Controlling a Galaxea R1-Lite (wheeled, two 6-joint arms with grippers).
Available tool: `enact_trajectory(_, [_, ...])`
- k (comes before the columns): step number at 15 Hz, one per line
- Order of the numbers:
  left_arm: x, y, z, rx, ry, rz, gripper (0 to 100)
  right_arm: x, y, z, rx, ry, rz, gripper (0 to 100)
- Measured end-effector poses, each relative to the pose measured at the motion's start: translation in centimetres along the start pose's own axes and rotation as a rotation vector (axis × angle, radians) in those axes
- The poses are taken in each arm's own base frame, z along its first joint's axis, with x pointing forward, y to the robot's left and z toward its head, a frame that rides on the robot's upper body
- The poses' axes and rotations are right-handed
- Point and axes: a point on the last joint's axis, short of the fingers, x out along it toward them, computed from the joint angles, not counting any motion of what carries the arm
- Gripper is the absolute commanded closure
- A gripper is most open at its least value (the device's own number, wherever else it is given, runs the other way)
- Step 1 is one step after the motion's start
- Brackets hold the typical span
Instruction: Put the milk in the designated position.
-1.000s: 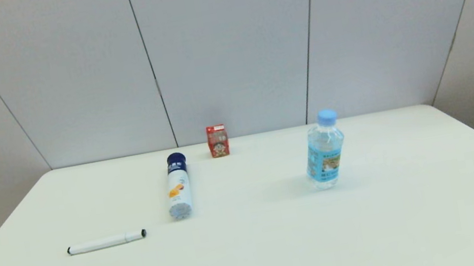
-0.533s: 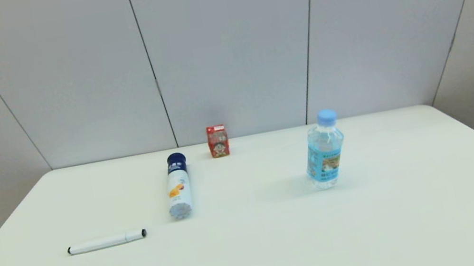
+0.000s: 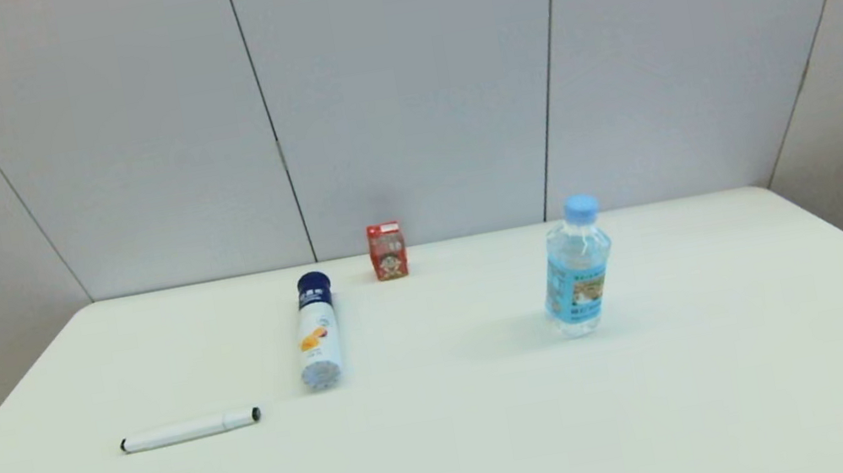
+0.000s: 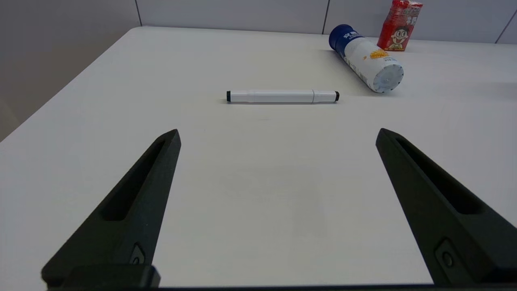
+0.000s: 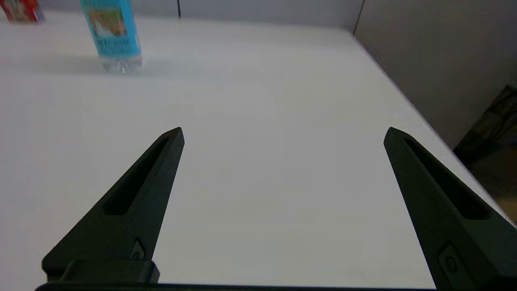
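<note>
The milk point(image 3: 387, 251), a small red carton, is being seen upright near the middle of the table's far edge, close to the wall; its long axis is standing vertical and its printed cartoon face is being turned toward the table's near edge. Its contents are not being shown.

A white bottle point(image 3: 316, 330) with a dark blue cap is being seen lying on its side just left of the milk and nearer the front, apart from it, its cap pointing toward the far edge and its base toward the near edge. A clear water bottle point(image 3: 577, 267) with a light blue cap is being seen standing upright well to the right of the milk, apparently filled with clear liquid. A white marker point(image 3: 190, 430) is lying crosswise toward the table's point(image 3: 508, 445) left edge.

The left gripper point(image 4: 278, 131) is being held spread wide above the near left part, grasping nothing. The right gripper point(image 5: 284, 130) is being held spread wide above the near right part, likewise empty.
</note>
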Motion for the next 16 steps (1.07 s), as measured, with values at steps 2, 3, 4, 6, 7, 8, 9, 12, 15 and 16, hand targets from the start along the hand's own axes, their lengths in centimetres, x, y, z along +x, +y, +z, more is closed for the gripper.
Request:
enact_trajectory(2, [0.0, 0.0, 0.0, 0.0, 0.0, 0.0, 0, 0.4, 0.2, -0.5, 0.027, -0.025, 0.048, 0])
enact_trajectory(3, [0.0, 0.0, 0.0, 0.0, 0.0, 0.0, 0, 0.5, 0.3, -0.9, 0.044, -0.02, 0.075, 0])
enact_trajectory(4, [0.0, 0.0, 0.0, -0.001, 0.0, 0.0, 0, 0.6, 0.3, -1.0, 0.057, -0.025, 0.085, 0])
enact_trajectory(6, [0.0, 0.0, 0.0, 0.0, 0.0, 0.0, 0, 0.7, 0.4, -1.2, 0.063, -0.023, 0.086, 0])
enact_trajectory(7, [0.0, 0.0, 0.0, 0.0, 0.0, 0.0, 0, 0.7, 0.4, -1.2, 0.071, -0.019, 0.086, 0])
enact_trajectory(8, [0.0, 0.0, 0.0, 0.0, 0.0, 0.0, 0, 0.7, 0.4, -1.3, 0.081, -0.018, 0.085, 0])
enact_trajectory(9, [0.0, 0.0, 0.0, 0.0, 0.0, 0.0, 0, 0.7, 0.4, -1.3, 0.092, -0.016, 0.079, 0])
enact_trajectory(12, [0.0, 0.0, 0.0, 0.0, 0.0, 0.0, 0, 0.7, 0.3, -1.3, 0.125, -0.015, 0.056, 0])
enact_trajectory(15, [0.0, 0.0, 0.0, 0.0, 0.0, 0.0, 0, 0.7, 0.3, -1.3, 0.124, -0.015, 0.054, 0])
enact_trajectory(16, [0.0, 0.0, 0.0, 0.0, 0.0, 0.0, 0, 0.7, 0.3, -1.3, 0.124, -0.015, 0.054, 0])
